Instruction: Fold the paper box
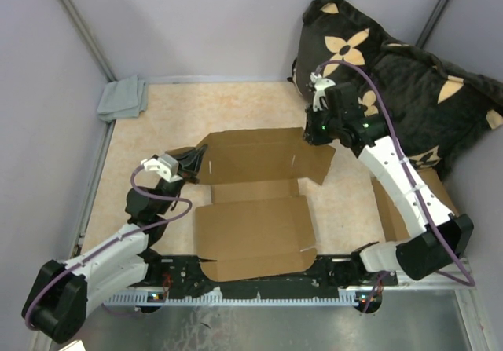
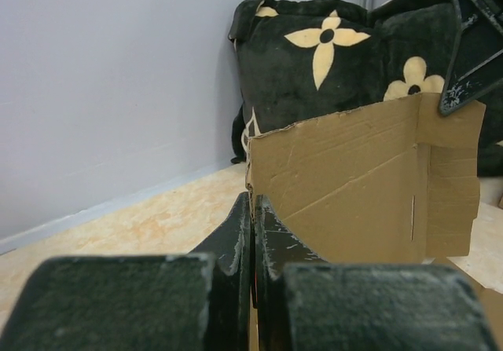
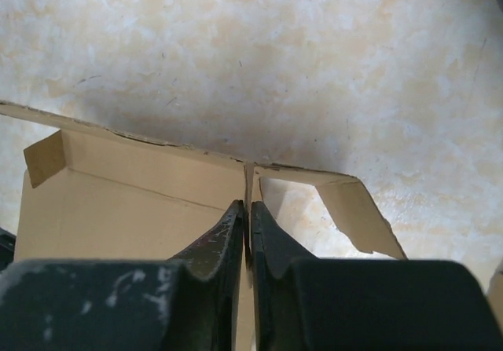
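Note:
The paper box (image 1: 253, 227), plain brown die-cut cardboard, lies in the middle of the table with its near part flat and its rear panel (image 1: 259, 156) lifted upright. My left gripper (image 1: 196, 163) is shut on the panel's left edge; in the left wrist view the jaws (image 2: 253, 210) pinch the cardboard (image 2: 354, 186). My right gripper (image 1: 313, 137) is shut on the panel's upper right corner. In the right wrist view its jaws (image 3: 249, 212) pinch a thin cardboard wall, with the box interior (image 3: 134, 202) to the left and a side flap (image 3: 357, 213) to the right. The right gripper's fingers (image 2: 465, 45) also show in the left wrist view.
A black pillow with tan flowers (image 1: 409, 76) fills the back right corner and also shows in the left wrist view (image 2: 314, 60). A grey cloth (image 1: 123, 98) lies at the back left. A pile of brown cardboard pieces (image 1: 391, 210) lies under the right arm. Grey walls enclose the table.

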Robot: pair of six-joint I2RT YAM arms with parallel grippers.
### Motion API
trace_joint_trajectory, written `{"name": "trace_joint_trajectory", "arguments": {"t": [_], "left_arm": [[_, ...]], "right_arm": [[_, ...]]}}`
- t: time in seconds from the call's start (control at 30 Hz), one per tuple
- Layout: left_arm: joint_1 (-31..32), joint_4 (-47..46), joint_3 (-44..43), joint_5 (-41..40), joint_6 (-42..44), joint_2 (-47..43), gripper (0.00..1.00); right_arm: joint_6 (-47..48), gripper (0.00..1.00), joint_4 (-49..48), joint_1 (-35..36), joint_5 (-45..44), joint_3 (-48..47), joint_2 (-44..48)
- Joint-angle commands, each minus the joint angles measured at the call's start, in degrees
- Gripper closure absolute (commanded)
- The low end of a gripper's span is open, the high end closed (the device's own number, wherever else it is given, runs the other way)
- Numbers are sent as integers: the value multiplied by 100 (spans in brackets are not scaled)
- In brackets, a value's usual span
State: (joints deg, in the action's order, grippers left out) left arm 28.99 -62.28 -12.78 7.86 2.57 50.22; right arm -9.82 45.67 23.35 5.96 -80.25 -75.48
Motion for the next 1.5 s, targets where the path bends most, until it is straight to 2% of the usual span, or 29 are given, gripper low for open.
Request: {"name": "trace_joint_trajectory", "arguments": {"t": [0.0,0.03,0.13,0.2,0.23,0.33,0.43,0.57,0.87,1.17,1.47], "left_arm": [[65,-73,-18,-7,135,-74,100],[75,-37,-40,-28,111,-65,100],[82,372,-282,-214,-108,-90,99],[83,1186,-678,-387,-472,-150,85],[82,1957,-937,-435,-610,-175,78],[83,3426,-1631,-640,-989,-216,68],[84,4273,-2036,-684,-1047,-282,60],[81,4822,-2269,-768,-1026,-400,59],[85,5909,-3004,-794,-1175,-5,61],[85,6153,-3040,-461,-1636,101,65],[83,6646,-3237,-390,-1850,257,67]], "right_arm": [[74,96,41,49,45,14,-153],[77,100,39,65,1,36,-191],[-36,100,-90,82,-394,165,-226],[-145,100,-284,101,-765,310,-181],[-224,100,-444,99,-977,409,-145],[-425,100,-995,110,-1296,732,41],[-576,100,-1652,161,-1469,1101,271],[-693,100,-2608,262,-1695,1520,559],[-788,100,-5592,541,-2206,3103,1231],[-784,100,-6381,926,-2869,3502,1088],[-907,100,-6429,960,-2898,3625,1039]]}}
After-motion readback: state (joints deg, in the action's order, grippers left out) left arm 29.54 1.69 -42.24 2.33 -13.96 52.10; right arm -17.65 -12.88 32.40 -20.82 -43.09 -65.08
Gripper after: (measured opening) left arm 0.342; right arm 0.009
